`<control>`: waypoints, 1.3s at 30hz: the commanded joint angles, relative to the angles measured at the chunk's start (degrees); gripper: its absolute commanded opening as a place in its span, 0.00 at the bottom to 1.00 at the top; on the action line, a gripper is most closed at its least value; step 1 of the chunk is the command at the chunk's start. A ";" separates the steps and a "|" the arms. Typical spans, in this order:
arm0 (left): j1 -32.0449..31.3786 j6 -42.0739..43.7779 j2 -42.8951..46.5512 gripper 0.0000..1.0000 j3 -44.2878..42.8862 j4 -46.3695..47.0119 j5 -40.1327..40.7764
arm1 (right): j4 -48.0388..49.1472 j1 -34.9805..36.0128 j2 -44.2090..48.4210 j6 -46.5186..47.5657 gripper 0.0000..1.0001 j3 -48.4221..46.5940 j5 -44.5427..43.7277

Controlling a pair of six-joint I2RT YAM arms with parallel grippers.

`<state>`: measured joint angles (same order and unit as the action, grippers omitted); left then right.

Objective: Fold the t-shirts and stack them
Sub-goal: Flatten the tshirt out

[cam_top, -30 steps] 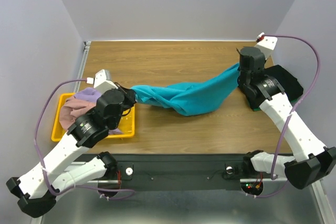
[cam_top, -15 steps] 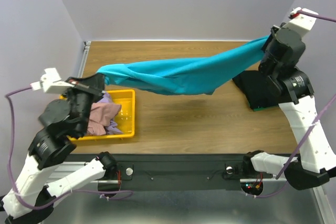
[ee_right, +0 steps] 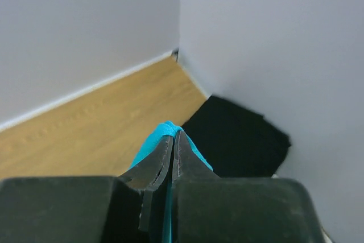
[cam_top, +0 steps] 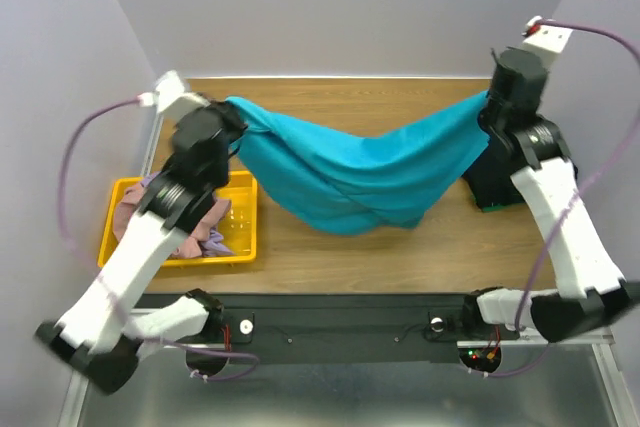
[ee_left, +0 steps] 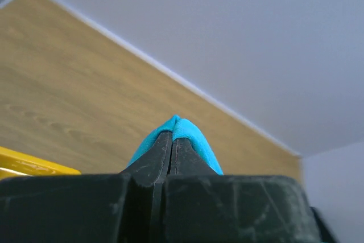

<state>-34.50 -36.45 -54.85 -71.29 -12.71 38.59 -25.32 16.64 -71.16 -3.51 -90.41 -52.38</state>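
Observation:
The teal t-shirt [cam_top: 350,172] hangs stretched in the air between my two grippers, sagging in the middle above the table. My left gripper [cam_top: 232,112] is shut on its left end, and teal cloth [ee_left: 181,132] shows pinched at the fingertips in the left wrist view. My right gripper [cam_top: 487,107] is shut on its right end, with teal cloth [ee_right: 165,132] at its tips in the right wrist view. A folded black t-shirt [cam_top: 498,182] lies at the table's right edge and shows in the right wrist view [ee_right: 239,135]. Dusty pink [cam_top: 132,209] and lavender [cam_top: 215,237] shirts lie in the tray.
A yellow plastic tray [cam_top: 245,242] sits at the table's left near side. The wooden table [cam_top: 340,97] ends at grey walls at the back and on both sides. The arms' black base rail [cam_top: 340,317] runs along the near edge.
Both grippers lifted the teal shirt off the table and spread it. The left gripper then swung toward the back left, the right came slightly down, and the shirt sags lower.

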 commanded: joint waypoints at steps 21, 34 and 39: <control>9.89 -0.73 -31.55 0.00 10.90 11.57 -24.35 | 1.42 7.66 -2.16 -19.05 1.00 32.64 39.09; 9.89 -0.21 -30.49 0.00 14.25 11.22 -22.94 | -13.26 29.67 -6.89 -32.61 0.99 40.40 26.37; 9.89 0.06 -30.67 0.00 14.07 10.86 -22.42 | -14.84 29.67 -6.37 -36.04 0.92 41.46 19.34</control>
<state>-24.67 -36.69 -87.90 -57.45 -2.79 14.35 -37.69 46.41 -79.29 -34.63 -49.65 -24.53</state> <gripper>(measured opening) 0.026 0.959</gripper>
